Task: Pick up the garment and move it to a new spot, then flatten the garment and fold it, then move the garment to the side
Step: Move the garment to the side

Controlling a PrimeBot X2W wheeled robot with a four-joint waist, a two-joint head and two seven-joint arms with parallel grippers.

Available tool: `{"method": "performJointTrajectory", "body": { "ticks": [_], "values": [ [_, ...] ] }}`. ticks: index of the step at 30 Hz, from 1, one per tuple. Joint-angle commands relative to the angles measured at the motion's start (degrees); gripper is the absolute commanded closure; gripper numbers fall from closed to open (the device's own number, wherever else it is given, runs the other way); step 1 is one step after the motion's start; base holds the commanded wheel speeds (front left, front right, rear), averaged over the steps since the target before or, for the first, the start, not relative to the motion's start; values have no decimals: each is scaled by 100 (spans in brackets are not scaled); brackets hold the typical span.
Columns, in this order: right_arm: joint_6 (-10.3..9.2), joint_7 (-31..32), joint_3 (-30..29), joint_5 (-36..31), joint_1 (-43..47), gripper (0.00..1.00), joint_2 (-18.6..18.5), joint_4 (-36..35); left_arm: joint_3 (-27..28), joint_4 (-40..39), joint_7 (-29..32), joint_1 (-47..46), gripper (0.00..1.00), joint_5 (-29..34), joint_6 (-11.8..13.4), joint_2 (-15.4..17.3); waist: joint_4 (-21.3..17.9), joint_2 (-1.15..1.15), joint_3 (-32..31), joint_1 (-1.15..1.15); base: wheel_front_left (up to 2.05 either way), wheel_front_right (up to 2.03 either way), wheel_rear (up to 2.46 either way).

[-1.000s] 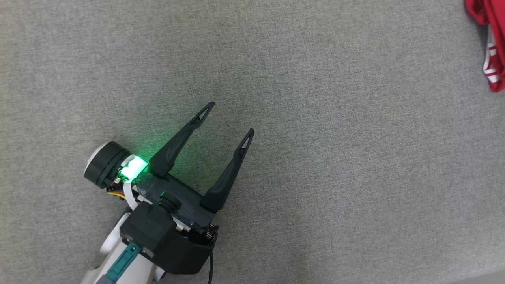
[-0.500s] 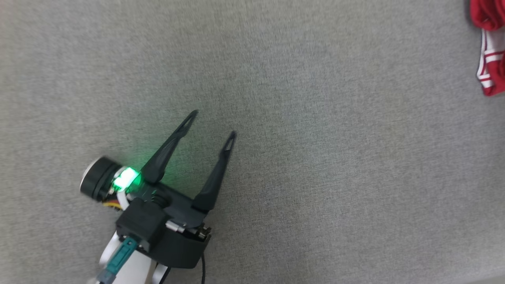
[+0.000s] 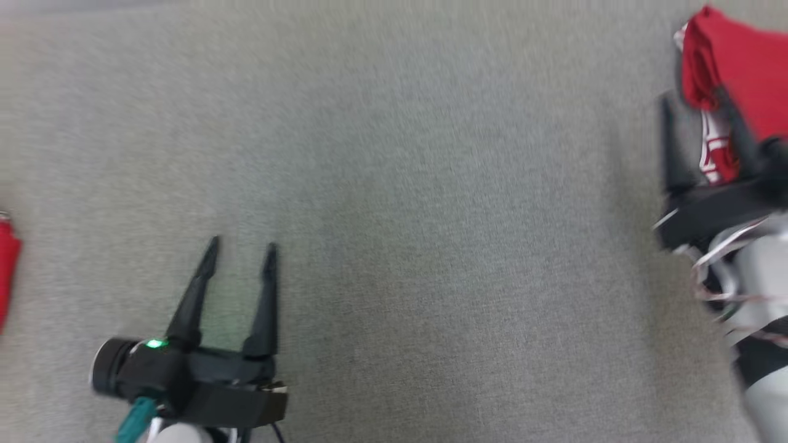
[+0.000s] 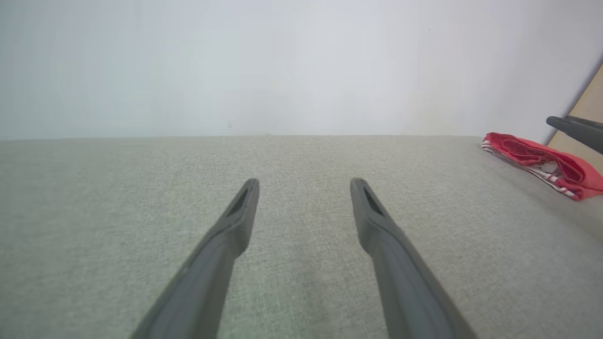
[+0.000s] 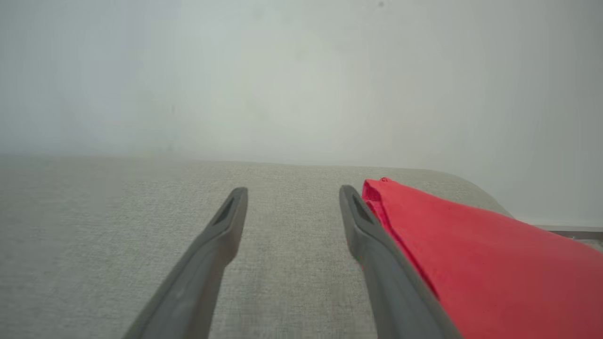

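Grey woven fabric surface spreads wide and bare across the middle, giving plenty of room between the two arms. Its far edge meets a pale wall, and its far right corner curves round in the right wrist view. The head view is smeared by blur. At the near left the left gripper hangs over bare fabric, its fingers spread apart with nothing between them. At the far right lies the red garment, folded into a low, long bundle close to the surface's right edge. Its long axis runs near to far, with one folded corner pointing to the far side and its white-striped trim along the side facing left. The right gripper sits at the garment's left side with its fingers wide and only grey fabric between them. The garment lies just beside its right finger, outside the gap, and whether they touch cannot be told. A tan panel rises beyond the garment. Another red object is cut off by the left edge of the head view, well apart from the left gripper, and what it is cannot be told.
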Motion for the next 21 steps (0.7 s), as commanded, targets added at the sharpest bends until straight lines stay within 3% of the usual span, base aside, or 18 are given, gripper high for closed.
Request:
{"method": "performJointTrajectory", "body": {
  "ticks": [1,13,21],
  "values": [
    [-4,-6,131,76,157,0,101,-55,128,8,-27,152,0,-118,58,-44,212,0,-459,1,0,0,0],
    [-4,-6,464,-213,961,0,875,-547,875,363,-28,794,0,-174,162,-201,362,0,-1391,1,0,0,0],
    [-4,-5,27,-576,1948,0,1191,-1292,1039,147,-29,1354,0,94,31,-254,444,0,-2027,1,0,0,0]
  ]
}}
